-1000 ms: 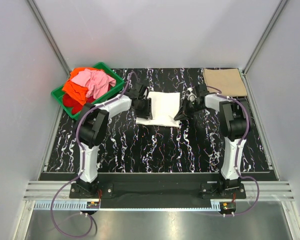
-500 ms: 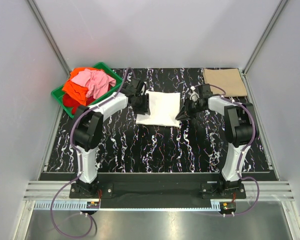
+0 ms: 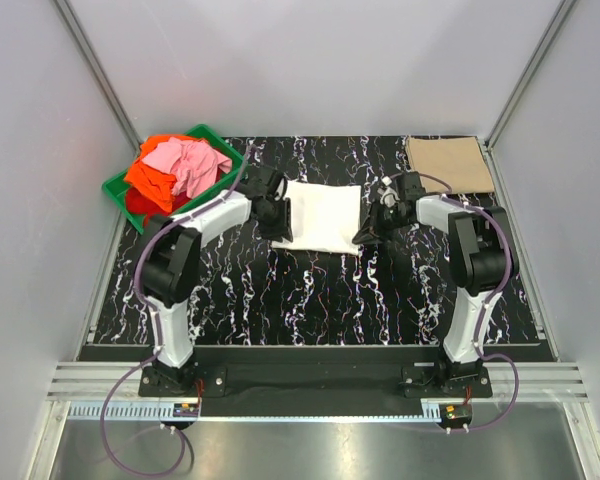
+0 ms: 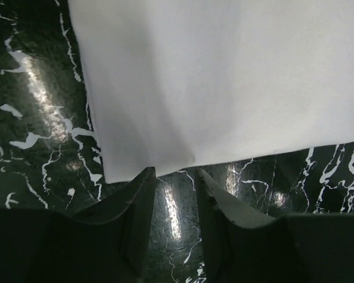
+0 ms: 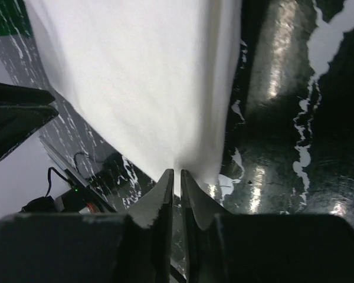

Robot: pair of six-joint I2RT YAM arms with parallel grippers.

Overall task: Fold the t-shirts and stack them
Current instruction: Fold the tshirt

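At bench [image 3: 310,290] centre, white t-shirt [image 3: 320,215] looks part-folded: right claw [image 5: 176,174] pinches its edge, left claw [image 4: 174,175] spread. Tan cardboard sheet lies flat; crate tees [image 3: 180,165] remain.

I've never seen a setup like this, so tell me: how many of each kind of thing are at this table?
White shirt: 1
Tan cardboard sheet: 1
Heap of pink, orange and red clothes: 1
Green crate: 1
Robot arms, left and right: 2
Total: 6

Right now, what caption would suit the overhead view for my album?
Left hand and right hand flank a folded white t-shirt on the black table.
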